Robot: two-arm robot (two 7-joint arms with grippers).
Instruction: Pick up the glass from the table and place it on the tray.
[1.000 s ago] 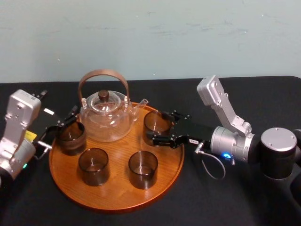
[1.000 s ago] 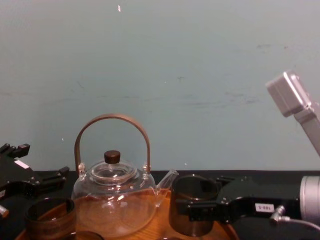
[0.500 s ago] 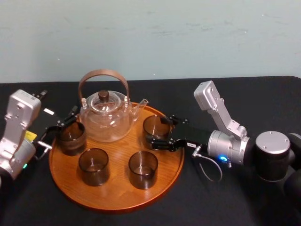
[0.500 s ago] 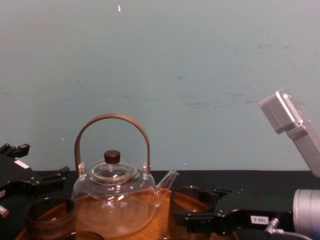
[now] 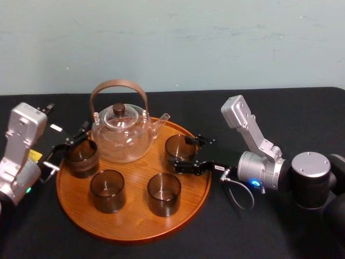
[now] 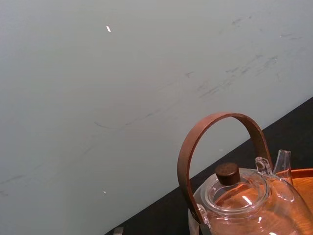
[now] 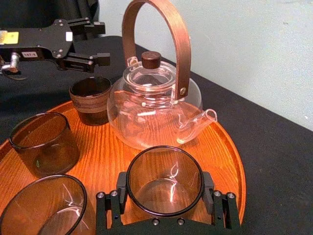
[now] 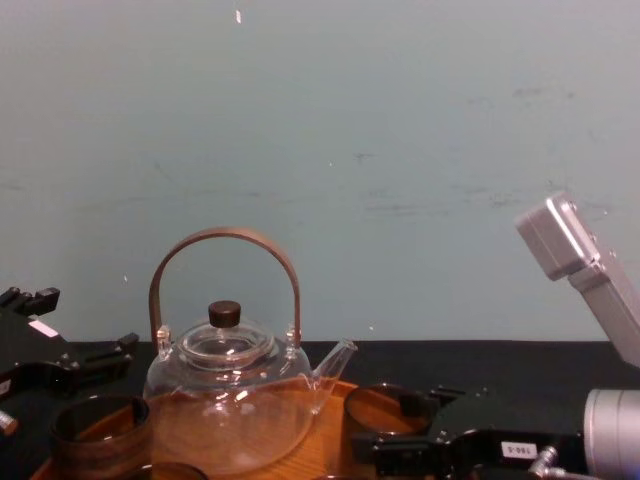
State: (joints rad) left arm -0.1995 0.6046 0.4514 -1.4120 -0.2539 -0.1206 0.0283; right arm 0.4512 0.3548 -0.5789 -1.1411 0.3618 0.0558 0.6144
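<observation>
A smoky glass (image 5: 179, 147) stands at the right side of the round wooden tray (image 5: 135, 218). My right gripper (image 5: 186, 154) is shut on it, one finger on each side. In the right wrist view the glass (image 7: 165, 178) sits between the fingers (image 7: 120, 192), its base down at the tray (image 7: 110, 152). My left gripper (image 5: 71, 144) is open at the tray's left edge, beside a glass with a brown band (image 5: 82, 157). The right wrist view has the left gripper (image 7: 101, 41) behind that glass (image 7: 90, 100), not touching it.
A glass teapot (image 5: 119, 134) with a brown hoop handle stands at the back of the tray, its spout toward the held glass. Two more smoky glasses (image 5: 107, 190) (image 5: 163, 193) stand at the tray's front. Black tablecloth surrounds the tray; a pale wall is behind.
My right gripper has come down with the glass, from above the tray to the tray's surface, and its arm has sunk lower. The left gripper has not moved.
</observation>
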